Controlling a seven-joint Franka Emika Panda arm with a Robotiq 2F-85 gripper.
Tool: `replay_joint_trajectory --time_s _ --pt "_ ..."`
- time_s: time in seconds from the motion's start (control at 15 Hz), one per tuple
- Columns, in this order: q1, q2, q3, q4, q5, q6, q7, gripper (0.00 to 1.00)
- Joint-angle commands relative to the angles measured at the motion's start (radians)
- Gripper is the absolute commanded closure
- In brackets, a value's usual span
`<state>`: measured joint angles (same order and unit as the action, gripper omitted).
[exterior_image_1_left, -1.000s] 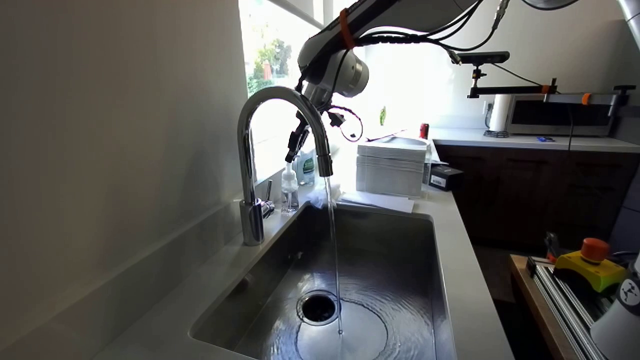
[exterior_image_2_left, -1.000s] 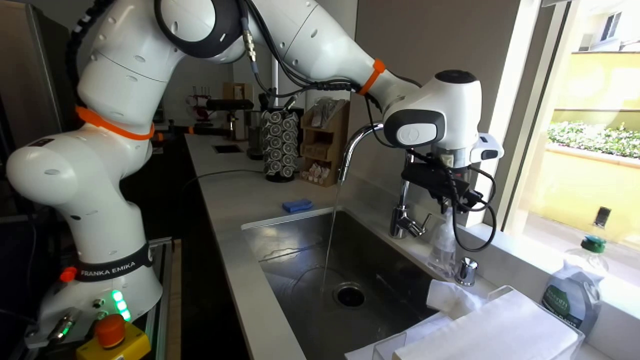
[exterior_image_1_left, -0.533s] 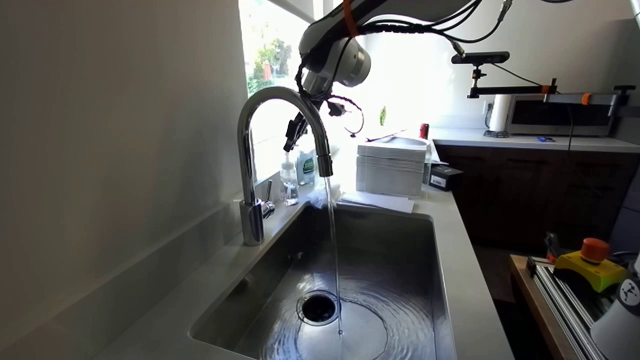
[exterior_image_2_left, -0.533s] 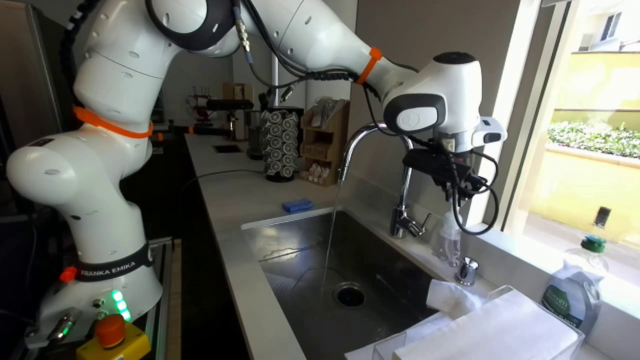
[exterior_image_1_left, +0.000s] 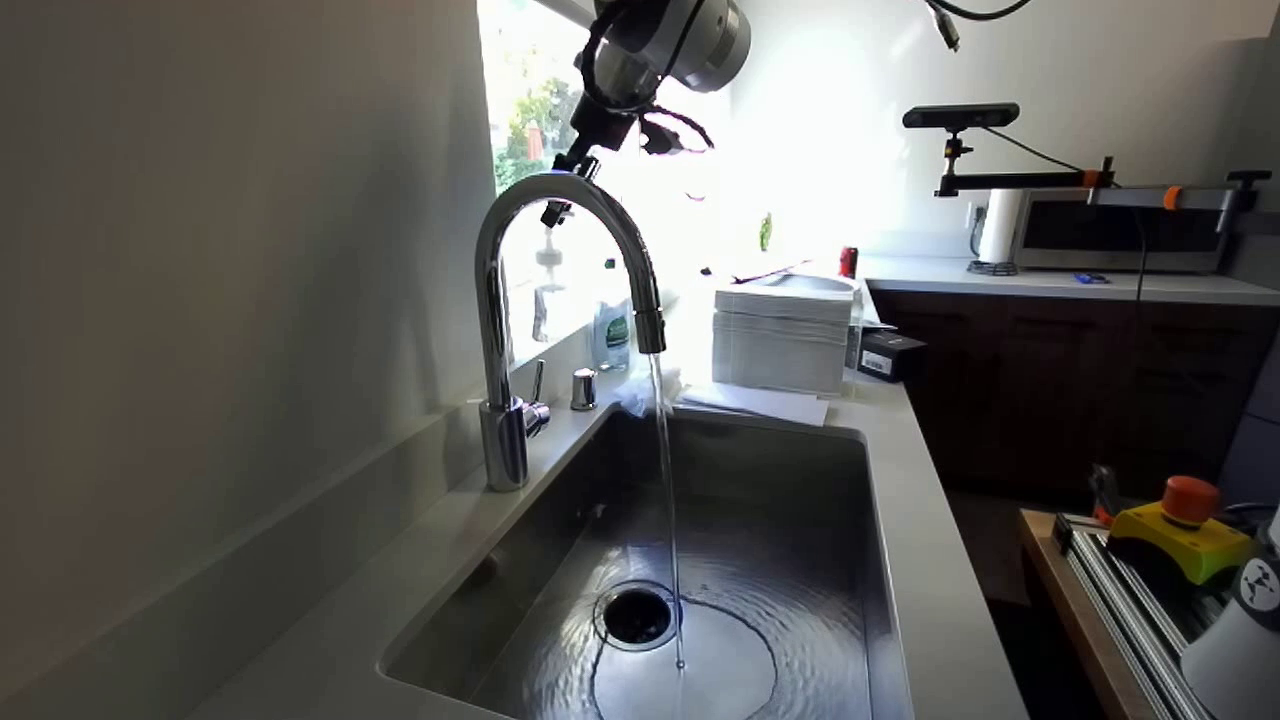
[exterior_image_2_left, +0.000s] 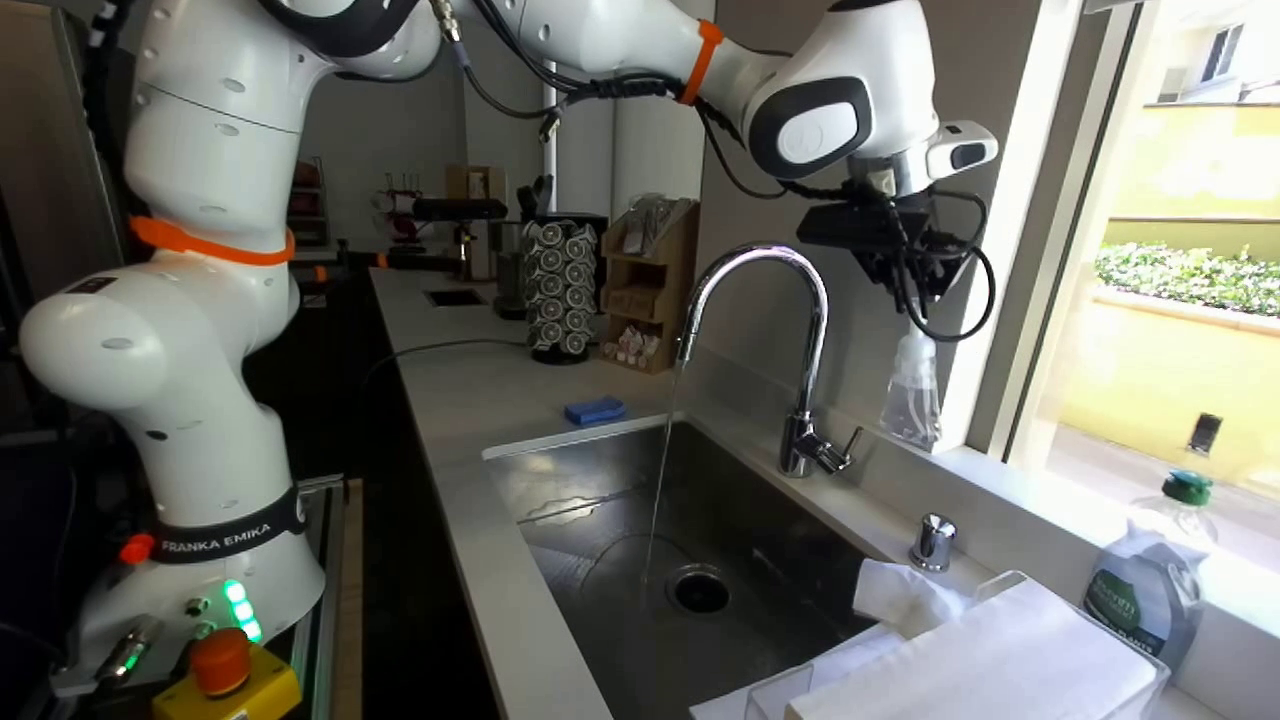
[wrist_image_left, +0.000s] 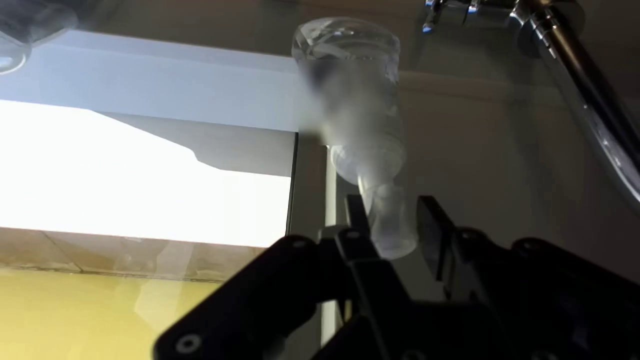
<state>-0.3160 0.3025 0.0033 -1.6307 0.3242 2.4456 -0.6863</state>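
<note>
Pale kitchen table, sink let into it, window along the back edge. Closest in: end effector, closed on the head of a clear pump bottle. Bottle hangs in the air by the table's back edge, head up, slightly tilted. Step in hand, my call: carrying it. I'd move slowly and hold the wrist angle; gripped this high, the base may swing and smooth plastic may slip or twist. No pushing down, or the pump could dispense. I'd raise the base well over the window ledge first; can't tell if they touch. Wrist view blurs the bottle's middle, so I'd judge clearance from both exterior views. Next out: chrome faucet on the same back edge, water running into the sink; give its neck room. Chrome cap stands by that edge too. Then a paper stack off one sink end, between the table's front and back edges, green-capped bottle at the back edge beside it. Blue sponge lies past the opposite sink end, pod carousel farther along.
</note>
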Motion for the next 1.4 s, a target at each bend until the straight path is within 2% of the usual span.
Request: replay_joint_trajectory --time_s 0.0,0.87,1.33 --pt "0.047 -0.021 -0.010 0.017 -0.037 0.010 0.051 0.93" --pt "0.097 0.046 0.046 0.126 -0.021 -0.033 0.040 0.93" --pt "0.126 0.059 0.085 0.142 -0.030 -0.044 0.047 0.93"
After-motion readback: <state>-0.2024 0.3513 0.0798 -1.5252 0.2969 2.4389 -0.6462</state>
